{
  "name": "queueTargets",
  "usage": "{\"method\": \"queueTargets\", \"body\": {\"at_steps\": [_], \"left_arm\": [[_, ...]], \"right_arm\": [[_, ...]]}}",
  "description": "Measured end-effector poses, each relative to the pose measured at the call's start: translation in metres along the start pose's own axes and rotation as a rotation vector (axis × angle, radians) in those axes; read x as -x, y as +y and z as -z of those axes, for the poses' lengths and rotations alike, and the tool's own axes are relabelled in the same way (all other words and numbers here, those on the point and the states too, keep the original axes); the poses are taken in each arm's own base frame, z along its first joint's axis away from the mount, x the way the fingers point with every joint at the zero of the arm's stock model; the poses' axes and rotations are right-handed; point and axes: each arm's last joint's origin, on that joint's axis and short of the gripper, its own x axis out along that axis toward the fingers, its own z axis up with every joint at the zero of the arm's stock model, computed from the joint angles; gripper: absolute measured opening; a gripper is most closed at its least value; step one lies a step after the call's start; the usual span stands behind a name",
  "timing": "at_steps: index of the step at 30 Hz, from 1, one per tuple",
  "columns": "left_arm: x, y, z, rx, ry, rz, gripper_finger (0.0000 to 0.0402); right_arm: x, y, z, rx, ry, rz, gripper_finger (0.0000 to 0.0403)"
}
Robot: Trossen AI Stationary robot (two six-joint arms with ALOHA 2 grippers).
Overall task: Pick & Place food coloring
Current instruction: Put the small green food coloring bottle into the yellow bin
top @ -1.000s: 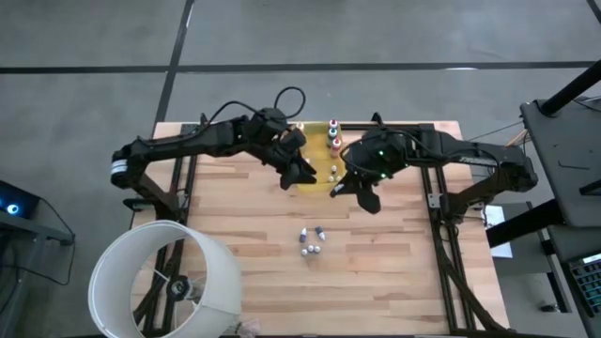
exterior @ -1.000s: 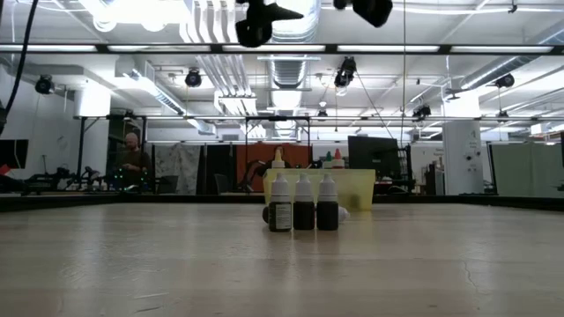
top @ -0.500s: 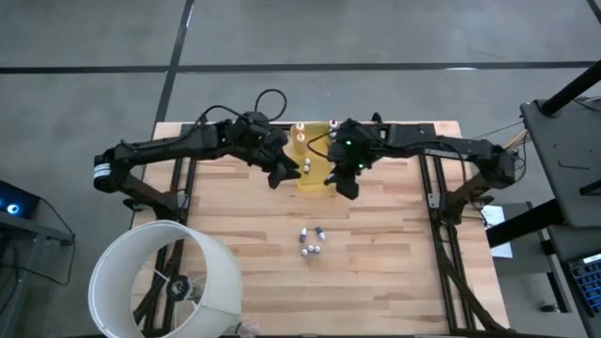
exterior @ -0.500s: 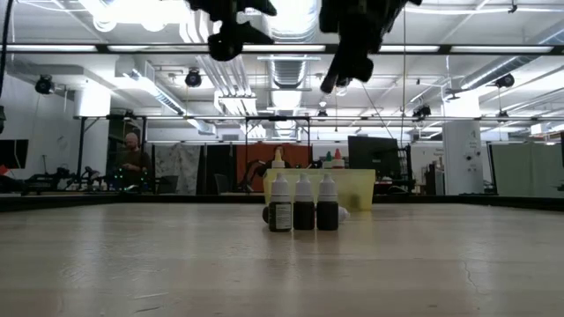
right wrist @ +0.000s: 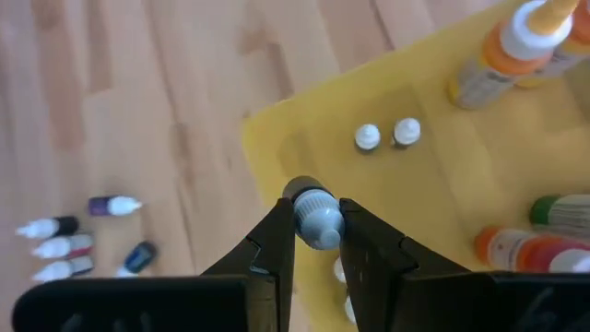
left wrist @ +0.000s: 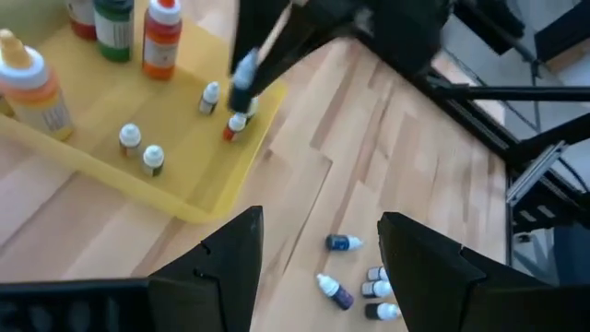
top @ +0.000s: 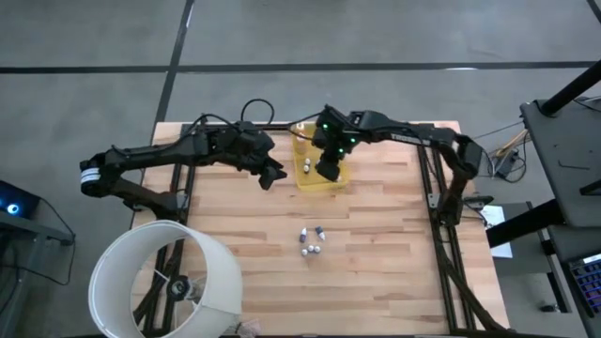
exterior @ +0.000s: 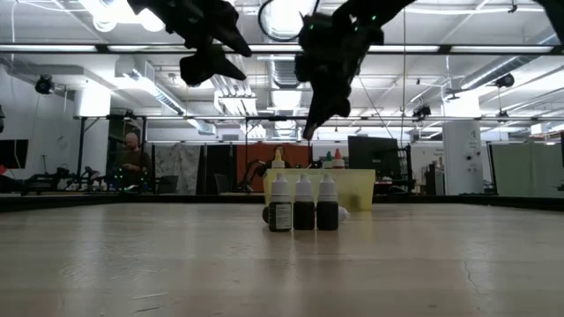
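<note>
The right pincer hangs above the yellow tray, clamped on a small food coloring bottle with a pale grey-white cap held between its fingertips. Under it, several more tiny bottles stand or lie inside the tray, alongside taller orange-capped and green-capped bottles at the tray's 12 o'clock end in the high view. The left pincer hovers over bare tabletop just beside the tray at its 9 o'clock side, its fingers spread apart and holding nothing. A loose cluster of small bottles sits on the tabletop at 6 o'clock from the tray, well apart from both arms; in the low view three of them stand upright in a row, touching or nearly so, with the tray behind them.
</note>
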Motion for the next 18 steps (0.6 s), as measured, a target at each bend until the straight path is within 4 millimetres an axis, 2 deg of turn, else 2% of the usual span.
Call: {"method": "queueTargets", "body": {"at_steps": [7, 10, 18], "left_arm": [[-0.001, 0.001, 0.001, 0.004, 0.003, -0.002, 0.0188], [-0.001, 0.001, 0.001, -0.001, 0.001, -0.003, 0.0188], [-0.001, 0.003, 0.0, 0.004, -0.008, -0.02, 0.0188]], "right_arm": [[-0.026, -0.026, 0.0, -0.032, 0.082, 0.086, 0.0063], [-0.035, -0.03, 0.002, -0.03, 0.116, 0.142, 0.0063], [-0.057, -0.037, 0.008, -0.027, 0.192, 0.157, 0.0063]]}}
